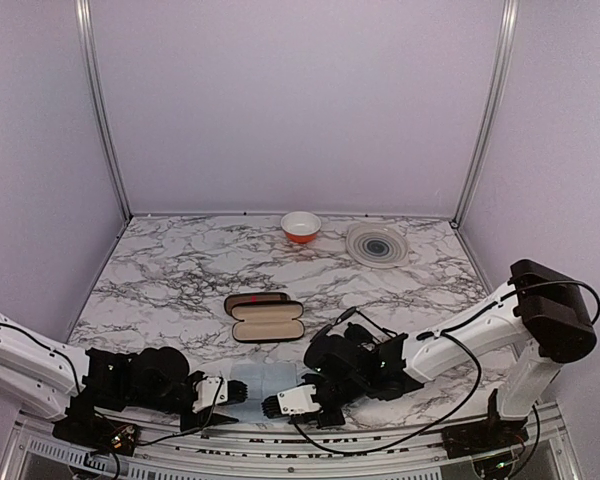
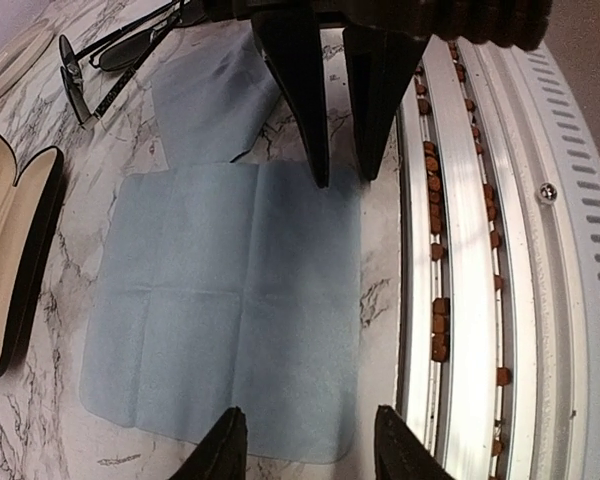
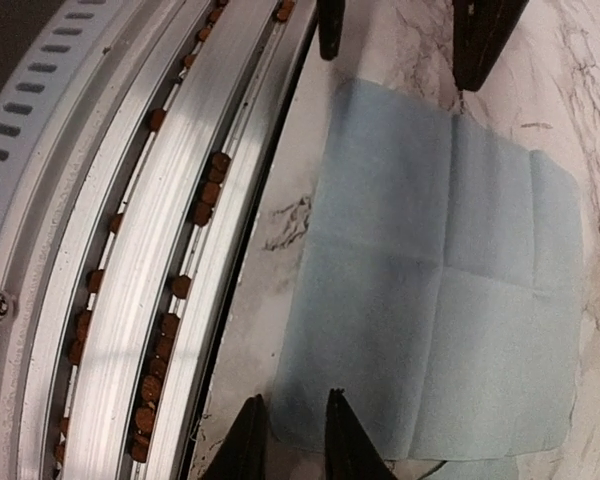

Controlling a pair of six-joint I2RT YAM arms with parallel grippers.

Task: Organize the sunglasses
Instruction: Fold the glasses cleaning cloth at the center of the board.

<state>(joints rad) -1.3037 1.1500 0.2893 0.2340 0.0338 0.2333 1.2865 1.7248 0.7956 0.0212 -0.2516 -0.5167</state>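
As seen from above, the left gripper (image 1: 238, 393) and the right gripper (image 1: 272, 406) are found tip to tip at 6 o'clock of the marble table (image 1: 180, 265). Both are poised over a pale blue cloth (image 1: 263, 378) laid just beside the near edge. An open glasses case (image 1: 267, 318) is set at the middle; a small red mark on its lid is too small to be read. An orange bowl (image 1: 300, 227) and a grey plate (image 1: 376, 244) are placed at 12 and 1 o'clock near the far edge. Wide bare marble is offered from 9 to 11 o'clock.

From the left wrist, the sunglasses (image 2: 105, 60) are seen at 11 o'clock, laid on the marble beyond the cloth and apart from the case at 9 o'clock. A second blue sheet (image 2: 205, 100) is spread just beside them. The left fingers (image 2: 225, 450) are held apart at 6 o'clock, released, with nothing between them. The metal rail (image 2: 480, 250) is run along 3 o'clock, close to the cloth's edge.

From the right wrist, the cloth is shown flat and creased at 3 o'clock, the rail at 9 o'clock. The right fingers (image 3: 245, 440) are held narrowly parted at 6 o'clock, at the cloth's corner, and nothing is seen clamped.
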